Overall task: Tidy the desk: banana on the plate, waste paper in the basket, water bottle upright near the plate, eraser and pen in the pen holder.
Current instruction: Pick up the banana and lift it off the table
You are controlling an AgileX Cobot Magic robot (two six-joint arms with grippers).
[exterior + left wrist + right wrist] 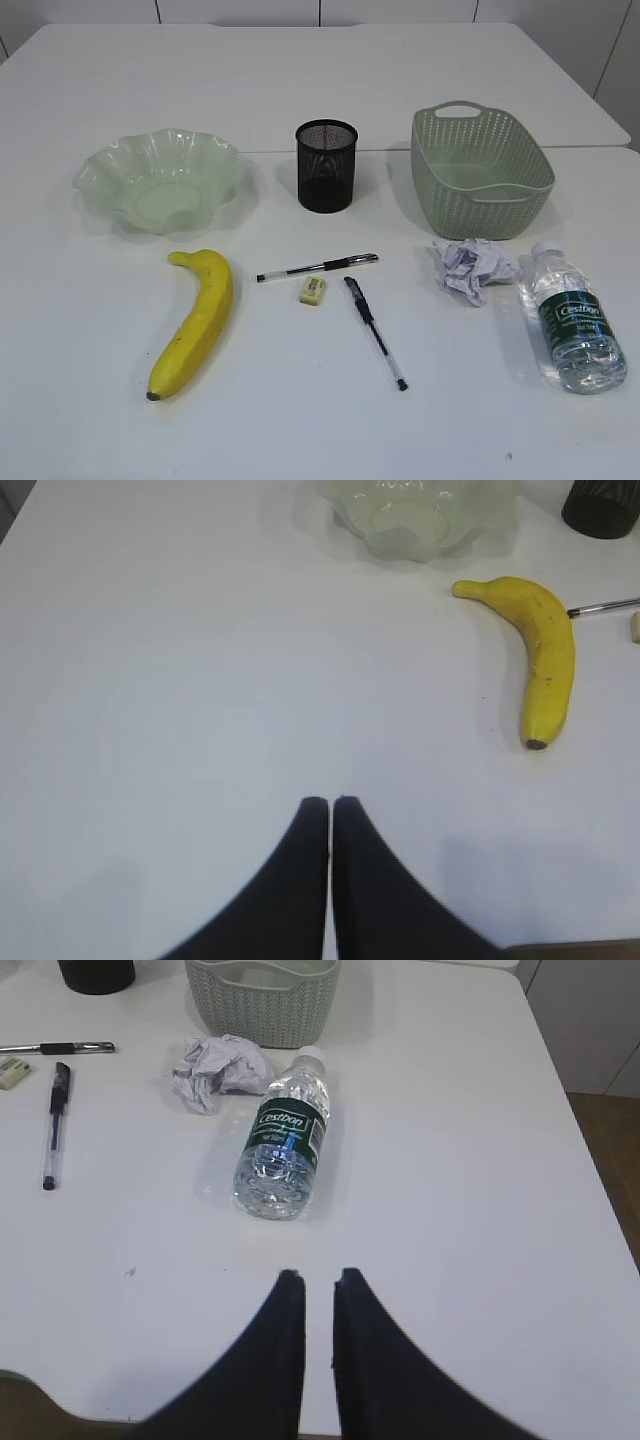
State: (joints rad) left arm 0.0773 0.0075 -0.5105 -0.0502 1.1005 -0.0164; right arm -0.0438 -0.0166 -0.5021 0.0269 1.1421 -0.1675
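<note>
On the white desk (300, 430) the banana (195, 325) lies in front of the ruffled green plate (95, 165). The black mesh pen holder (326, 165) stands mid-table, with two pens (318, 267) (375, 332) and the eraser (312, 290) in front of it. The waste paper (475, 268) sits before the basket (480, 210). Beside it the water bottle (575, 318) lies on its side. My left gripper (331, 802) is shut and empty, well short of the banana (545, 650). My right gripper (320, 1278) stands slightly open, empty, just short of the bottle (283, 1145).
Neither arm shows in the exterior view. The desk's right edge (590, 1190) runs well away from the bottle, with floor beyond it. A seam between two tabletops (590, 148) crosses behind the basket.
</note>
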